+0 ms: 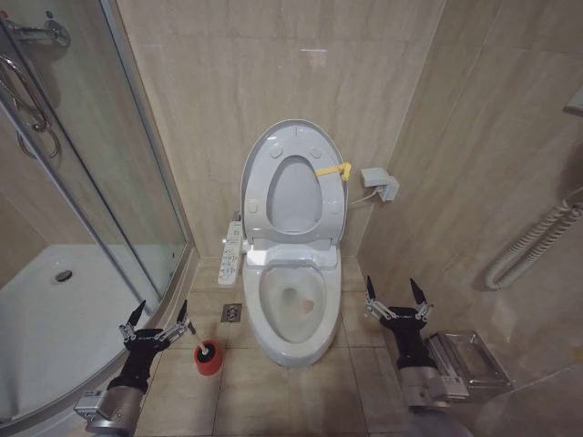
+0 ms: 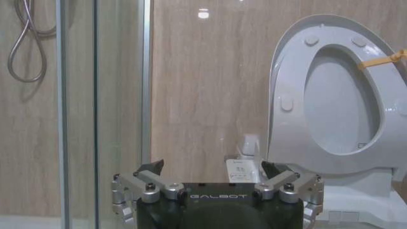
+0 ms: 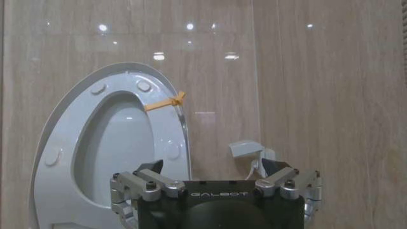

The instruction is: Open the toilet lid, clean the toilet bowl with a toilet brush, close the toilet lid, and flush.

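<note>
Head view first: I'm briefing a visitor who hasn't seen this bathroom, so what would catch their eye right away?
The toilet lid stands raised against the back wall with the seat ring, a yellow strap at its edge, leaving the toilet bowl open in the middle of the floor. The left gripper and right gripper hover open on either side of it. The toilet brush sits in its red holder by the left gripper.

**Tiled floor and what stands on it**

The beige tiled floor [image 1: 291, 391] carries the white toilet bowl [image 1: 290, 309], which stands between the two sets of fingers, its base touching the tiles. A red round holder [image 1: 208, 358] with the toilet brush [image 1: 199, 341] in it sits just beside the left fingers [image 1: 180, 319]. A small square drain [image 1: 231, 313] lies between holder and bowl.
</note>
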